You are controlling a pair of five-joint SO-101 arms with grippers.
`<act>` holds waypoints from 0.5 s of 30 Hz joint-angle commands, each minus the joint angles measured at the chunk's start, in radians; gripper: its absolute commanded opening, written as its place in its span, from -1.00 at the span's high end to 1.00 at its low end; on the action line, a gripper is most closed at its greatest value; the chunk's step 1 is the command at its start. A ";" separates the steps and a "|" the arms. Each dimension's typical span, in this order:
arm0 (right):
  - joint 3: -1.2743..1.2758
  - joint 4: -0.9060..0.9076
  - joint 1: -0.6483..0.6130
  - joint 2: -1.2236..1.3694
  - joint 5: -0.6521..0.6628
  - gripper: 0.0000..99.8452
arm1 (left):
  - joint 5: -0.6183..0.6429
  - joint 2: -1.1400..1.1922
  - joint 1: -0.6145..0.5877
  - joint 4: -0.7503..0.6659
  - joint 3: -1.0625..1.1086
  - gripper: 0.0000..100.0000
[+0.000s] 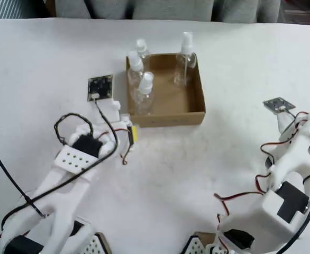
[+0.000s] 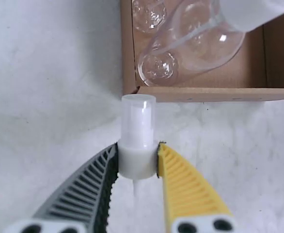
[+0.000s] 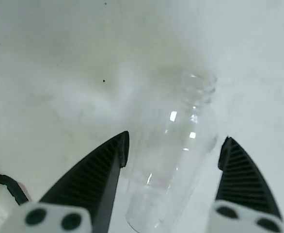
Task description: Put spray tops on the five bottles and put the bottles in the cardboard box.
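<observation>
High view: four capped bottles (image 1: 143, 95), as far as I can tell, stand in the cardboard box (image 1: 168, 117). The left gripper (image 1: 127, 133) sits at its near-left corner.

Left wrist view: fingers (image 2: 190, 189) clenched on the upright spray top (image 2: 137, 131).

Right wrist view: the right gripper (image 3: 175, 141) is released, astride the clear uncapped bottle (image 3: 168, 184) lying on the worktop (image 3: 59, 58), neck pointing away.

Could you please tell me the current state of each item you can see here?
Cardboard box: open, partly filled.
Capped bottles: spray tops on, upright in the box.
Spray top: off any bottle, gripped by left end effector.
Uncapped bottle: lying between the open right end effector.
</observation>
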 commanded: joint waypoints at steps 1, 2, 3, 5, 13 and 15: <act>0.077 -0.065 -0.010 -0.096 0.015 0.48 | -0.009 -0.044 -0.012 -0.025 -0.003 0.96; 0.112 -0.094 -0.012 -0.124 0.015 0.48 | -0.009 -0.044 -0.012 -0.025 -0.003 0.96; 0.150 -0.125 -0.013 -0.154 0.014 0.48 | -0.009 -0.044 -0.012 -0.034 -0.003 0.96; 0.224 -0.186 -0.019 -0.206 0.012 0.48 | -0.009 -0.044 -0.012 -0.046 0.005 0.96; 0.281 -0.268 -0.027 -0.252 -0.064 0.49 | -0.009 -0.044 -0.012 -0.086 0.028 0.96; 0.276 -0.268 -0.027 -0.252 -0.064 0.49 | -0.009 -0.044 -0.012 -0.086 0.028 0.96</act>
